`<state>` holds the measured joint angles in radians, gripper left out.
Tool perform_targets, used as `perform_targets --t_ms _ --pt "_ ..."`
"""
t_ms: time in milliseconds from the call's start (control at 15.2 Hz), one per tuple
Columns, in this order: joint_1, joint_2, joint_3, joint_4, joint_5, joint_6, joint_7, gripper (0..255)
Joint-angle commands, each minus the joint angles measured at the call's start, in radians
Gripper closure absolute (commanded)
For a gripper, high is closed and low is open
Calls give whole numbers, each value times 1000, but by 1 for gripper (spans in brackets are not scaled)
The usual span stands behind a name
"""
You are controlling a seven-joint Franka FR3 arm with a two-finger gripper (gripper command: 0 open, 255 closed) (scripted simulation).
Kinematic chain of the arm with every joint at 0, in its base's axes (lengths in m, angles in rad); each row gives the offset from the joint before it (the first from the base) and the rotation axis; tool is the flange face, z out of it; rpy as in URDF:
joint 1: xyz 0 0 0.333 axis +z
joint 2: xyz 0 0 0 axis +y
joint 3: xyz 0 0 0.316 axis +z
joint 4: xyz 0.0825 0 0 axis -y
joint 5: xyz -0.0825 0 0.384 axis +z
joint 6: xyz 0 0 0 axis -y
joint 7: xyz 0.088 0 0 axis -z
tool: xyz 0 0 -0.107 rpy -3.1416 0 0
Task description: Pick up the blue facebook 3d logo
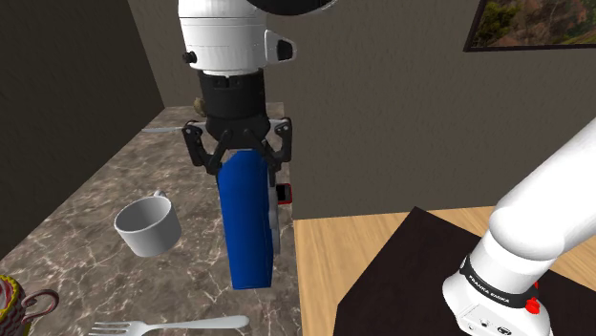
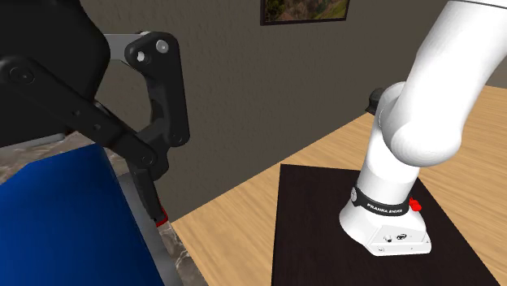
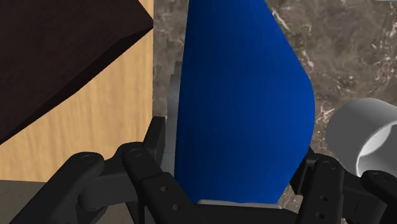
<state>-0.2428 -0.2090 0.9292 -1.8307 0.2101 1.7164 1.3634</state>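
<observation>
from the shoulder view's left: a white mug (image 1: 148,226) stands on the marble table (image 1: 86,196). to its right, the claw (image 1: 241,170) is clamped on the blue facebook logo (image 1: 248,229), which hangs upright beneath it. i judge the lift is in hand. next: raise straight up, clear of the mug.

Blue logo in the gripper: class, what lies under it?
Brown marbled counter shows below the blue logo, with a grey cup beside. The patch straight beneath is covered by the logo itself.

FRANKA EMIKA, on arm base band (image 2: 382,209)
</observation>
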Motion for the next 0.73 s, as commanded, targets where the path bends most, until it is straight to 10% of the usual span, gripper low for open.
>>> perform_targets --t_ms 0,660 --pt "-2 2 -2 28 -3 -25 2 255" --pt "-10 36 6 161 -31 -133 28 255"
